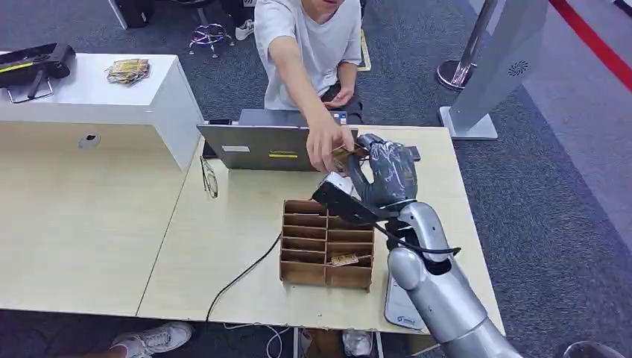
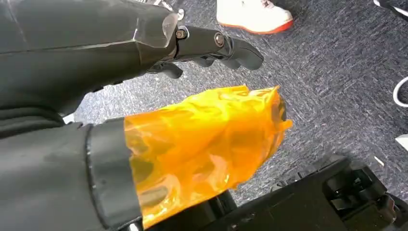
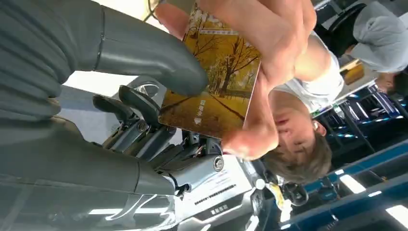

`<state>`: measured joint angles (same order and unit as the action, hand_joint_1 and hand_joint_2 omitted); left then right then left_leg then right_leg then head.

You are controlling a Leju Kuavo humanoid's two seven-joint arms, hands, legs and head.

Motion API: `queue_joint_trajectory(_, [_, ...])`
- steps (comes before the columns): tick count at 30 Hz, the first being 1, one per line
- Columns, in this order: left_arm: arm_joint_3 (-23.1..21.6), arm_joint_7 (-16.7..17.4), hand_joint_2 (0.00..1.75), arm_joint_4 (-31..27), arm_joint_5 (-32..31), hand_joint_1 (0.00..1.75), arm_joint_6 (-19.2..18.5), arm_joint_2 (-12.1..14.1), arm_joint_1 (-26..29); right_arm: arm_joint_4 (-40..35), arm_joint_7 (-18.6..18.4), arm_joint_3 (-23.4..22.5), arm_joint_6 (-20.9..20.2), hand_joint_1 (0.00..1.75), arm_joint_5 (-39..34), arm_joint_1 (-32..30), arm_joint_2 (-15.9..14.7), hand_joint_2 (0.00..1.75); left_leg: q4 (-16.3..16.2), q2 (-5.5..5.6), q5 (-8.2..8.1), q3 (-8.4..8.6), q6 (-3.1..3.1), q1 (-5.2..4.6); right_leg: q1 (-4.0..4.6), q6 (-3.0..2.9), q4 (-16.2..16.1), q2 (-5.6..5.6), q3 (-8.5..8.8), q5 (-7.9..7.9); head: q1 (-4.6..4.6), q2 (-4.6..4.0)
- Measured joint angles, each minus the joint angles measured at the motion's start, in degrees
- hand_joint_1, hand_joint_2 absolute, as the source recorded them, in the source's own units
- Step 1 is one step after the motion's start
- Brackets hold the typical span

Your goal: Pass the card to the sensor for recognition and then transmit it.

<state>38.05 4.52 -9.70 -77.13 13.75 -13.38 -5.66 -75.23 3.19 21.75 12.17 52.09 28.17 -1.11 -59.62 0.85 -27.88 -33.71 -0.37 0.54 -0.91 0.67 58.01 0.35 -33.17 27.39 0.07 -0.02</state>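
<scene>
A card [image 1: 344, 155] printed with yellow autumn trees is raised over the far side of the table, in front of the laptop. My right hand [image 1: 387, 175] holds it, thumb [image 3: 159, 60] pressed on the card's face [image 3: 216, 91] and darker fingers behind it. A seated person reaches across, and their hand [image 1: 324, 145] grips the same card from the other side [image 3: 269, 57]. My left hand [image 2: 120, 43] hangs over grey carpet holding nothing, fingers apart, its thumb [image 2: 207, 144] wrapped in orange film.
A cardboard slotted box [image 1: 326, 242] with one card [image 1: 344, 259] in a near slot sits beside my right forearm. A grey laptop [image 1: 257, 145], glasses [image 1: 209, 177] and a black cable [image 1: 246, 276] lie nearby. The white counter [image 1: 160, 97] carries a black device [image 1: 33, 63] and stacked cards [image 1: 128, 71].
</scene>
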Motion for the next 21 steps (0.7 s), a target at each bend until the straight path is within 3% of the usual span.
queue_joint_trajectory(1, [0.00,0.00,0.00,0.00,0.00,0.00,-0.02,0.00,-0.01,0.04,0.00,0.11,-0.28,1.75,0.09,0.29,0.09,1.75,0.00,0.00,0.00,0.00,0.00,0.00,0.00,0.00,0.00,0.00,0.00,0.00,0.00,0.00])
queue_joint_trajectory(2, [0.00,0.00,0.00,0.00,0.00,0.00,-0.04,0.00,-0.04,0.07,-0.04,0.15,-0.44,0.38,0.13,0.51,0.20,1.75,0.00,0.00,0.00,0.00,0.00,0.00,0.00,0.00,0.00,0.00,0.00,0.00,0.00,0.00])
queue_joint_trajectory(3, [0.00,0.00,0.00,-0.02,0.00,0.00,-0.07,0.00,-0.07,0.09,-0.09,0.24,-0.52,0.38,0.13,0.70,0.26,1.75,0.00,0.01,0.00,0.00,0.00,0.00,0.00,0.00,0.00,0.00,0.00,0.00,0.02,0.00])
queue_joint_trajectory(4, [-0.02,0.00,0.00,-0.02,0.00,0.00,-0.15,0.00,-0.10,0.09,-0.09,0.37,-0.61,0.00,0.17,0.86,0.31,1.75,0.00,0.01,0.00,0.00,0.00,0.00,0.00,0.00,0.00,0.00,0.00,0.00,0.00,0.00])
queue_joint_trajectory(21, [0.00,1.23,0.00,-0.22,0.35,0.00,0.20,0.02,-0.06,-3.74,0.74,2.73,0.85,0.00,0.09,-0.90,0.44,1.75,0.00,0.00,0.00,0.00,0.00,0.00,0.00,0.00,-0.01,0.00,-0.01,0.01,0.00,0.00])
